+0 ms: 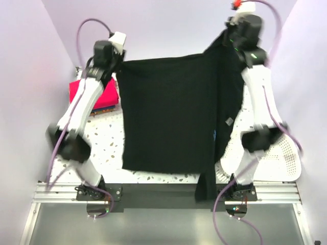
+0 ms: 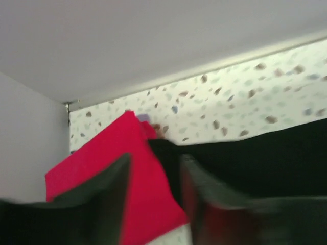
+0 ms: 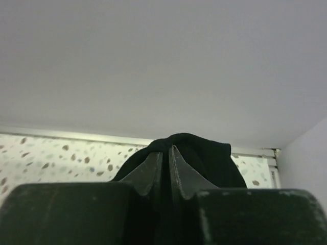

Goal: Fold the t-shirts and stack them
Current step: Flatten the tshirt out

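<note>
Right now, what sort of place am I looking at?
Probably a purpose-built robot test cell, not a home: a speckled tabletop boxed in by plain lilac walls, and two robot arms bolted to a metal rail at its near edge.

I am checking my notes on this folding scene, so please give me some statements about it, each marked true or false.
1. The right gripper is shut on the black t-shirt. True.
2. The red t-shirt lies inside the white mesh basket. False: it lies folded at the left side of the table; the basket is at the right side.
3. The black t-shirt lies folded flat on the table. False: it hangs spread out, lifted between the two grippers.
4. The fingers of the left gripper stand apart. True.
</note>
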Available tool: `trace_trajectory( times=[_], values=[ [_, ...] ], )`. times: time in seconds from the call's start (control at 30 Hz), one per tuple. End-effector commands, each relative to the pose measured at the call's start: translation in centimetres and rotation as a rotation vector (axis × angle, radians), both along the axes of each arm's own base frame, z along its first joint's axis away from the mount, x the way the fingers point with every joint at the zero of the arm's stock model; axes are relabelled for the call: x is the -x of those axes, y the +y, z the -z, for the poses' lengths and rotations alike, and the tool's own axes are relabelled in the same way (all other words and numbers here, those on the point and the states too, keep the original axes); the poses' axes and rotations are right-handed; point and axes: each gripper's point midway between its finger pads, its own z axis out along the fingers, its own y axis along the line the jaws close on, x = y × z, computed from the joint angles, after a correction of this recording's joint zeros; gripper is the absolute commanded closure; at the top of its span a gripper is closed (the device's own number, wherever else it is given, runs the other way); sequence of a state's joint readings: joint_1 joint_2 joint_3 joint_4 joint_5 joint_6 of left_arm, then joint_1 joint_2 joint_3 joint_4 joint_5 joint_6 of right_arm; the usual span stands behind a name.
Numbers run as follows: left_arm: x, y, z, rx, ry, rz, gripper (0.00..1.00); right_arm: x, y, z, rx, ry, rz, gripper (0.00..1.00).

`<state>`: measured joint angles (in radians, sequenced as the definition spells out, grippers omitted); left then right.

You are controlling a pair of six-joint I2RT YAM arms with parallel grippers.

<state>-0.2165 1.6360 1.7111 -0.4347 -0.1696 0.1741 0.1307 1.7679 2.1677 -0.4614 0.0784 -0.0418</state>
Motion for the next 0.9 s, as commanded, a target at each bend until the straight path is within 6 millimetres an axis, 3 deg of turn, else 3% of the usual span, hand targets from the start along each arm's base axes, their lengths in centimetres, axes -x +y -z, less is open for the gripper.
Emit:
trace_trajectory(
  times=[0.0, 0.03, 0.07, 0.1, 0.13, 0.17, 0.2, 0.23, 0.27, 0.3, 0.33, 0.37, 0.43, 0.47, 0.5, 0.53, 0.6, 0.63, 0.67, 0.77, 0.87],
  values=[
    [-7.6, 4.4, -0.9, 0.104, -0.082, -0.203, 0.34, -7.6, -0.9, 3.0, 0.017, 0.005, 0.091, 0.86],
    [-8.5, 4.8, 0.4, 0.1, -0.032, -0.229, 0.03, -8.7, -0.7, 5.6, 0.023, 0.081, 0.088, 0.7],
    [-10.3, 5.3, 3.1, 0.079, 0.017, -0.281, 0.0, -9.8, -0.7, 4.7, 0.012, 0.04, 0.093, 0.52],
    [-10.9, 5.1, -0.6, 0.114, -0.058, -0.287, 0.0, -9.7, -0.3, 4.7, 0.01, 0.046, 0.078, 0.23],
    [-11.0, 4.7, -0.9, 0.116, -0.062, -0.279, 0.0, -9.8, 0.1, 6.6, 0.014, 0.097, 0.068, 0.11],
    [-10.4, 4.6, -2.8, 0.125, -0.102, -0.279, 0.0, -9.7, 0.4, 7.7, 0.012, 0.12, 0.06, 0.05],
    [-9.8, 4.4, -1.4, 0.115, -0.074, -0.282, 0.0, -6.7, 0.3, 3.2, -0.008, 0.04, 0.051, 0.01],
    [-9.5, 3.7, -2.4, 0.127, -0.122, -0.275, 0.0, -6.2, 0.6, 1.7, -0.029, -0.034, 0.031, 0.01],
    [-7.2, 3.7, -1.6, 0.119, -0.102, -0.269, 0.0, -5.5, 0.7, 6.4, -0.023, 0.064, 0.024, 0.01],
    [-6.2, 3.0, -1.5, 0.166, -0.109, -0.264, 0.0, -3.0, 0.5, 3.9, -0.068, 0.017, 0.026, 0.01],
    [-5.3, 1.7, -1.5, 0.202, -0.123, -0.22, 0.0, -2.0, 0.7, 6.3, -0.072, 0.081, 0.015, 0.01],
    [-3.0, 1.2, 0.0, 0.224, -0.084, -0.197, 0.0, -1.2, 0.7, 6.9, -0.081, 0.101, 0.014, 0.01],
    [-1.0, -1.7, 1.6, 0.331, -0.038, -0.11, 0.0, 1.1, 1.0, 8.8, -0.102, 0.171, -0.002, 0.02],
    [0.6, -2.7, 1.4, 0.364, -0.036, -0.076, 0.0, 1.7, 1.1, 9.6, -0.105, 0.198, -0.007, 0.02],
    [2.0, -3.7, 4.9, 0.38, 0.04, -0.066, 0.0, 2.4, 1.2, 10.3, -0.112, 0.222, -0.01, 0.02],
    [3.1, -5.9, 5.7, 0.389, 0.061, -0.028, 0.0, 3.6, 1.5, 12.2, -0.109, 0.27, -0.017, 0.02],
    [5.4, -7.6, 8.7, 0.415, 0.133, -0.01, 0.0, 4.7, 1.9, 13.9, -0.131, 0.315, -0.025, 0.02],
    [6.4, -9.8, 9.5, 0.434, 0.166, 0.046, 0.0, 5.4, 2.2, 15.9, -0.135, 0.359, -0.033, 0.02],
    [7.5, -10.3, 11.7, 0.438, 0.216, 0.052, 0.0, 5.9, 2.7, 17.0, -0.144, 0.387, -0.049, 0.02],
    [9.3, -12.1, 15.1, 0.473, 0.298, 0.069, 0.0, 7.2, 3.6, 21.1, -0.151, 0.482, -0.059, 0.02],
    [10.3, -12.3, 17.4, 0.499, 0.343, 0.061, 0.0, 8.7, 5.0, 24.7, -0.157, 0.573, -0.094, 0.02]
  ],
)
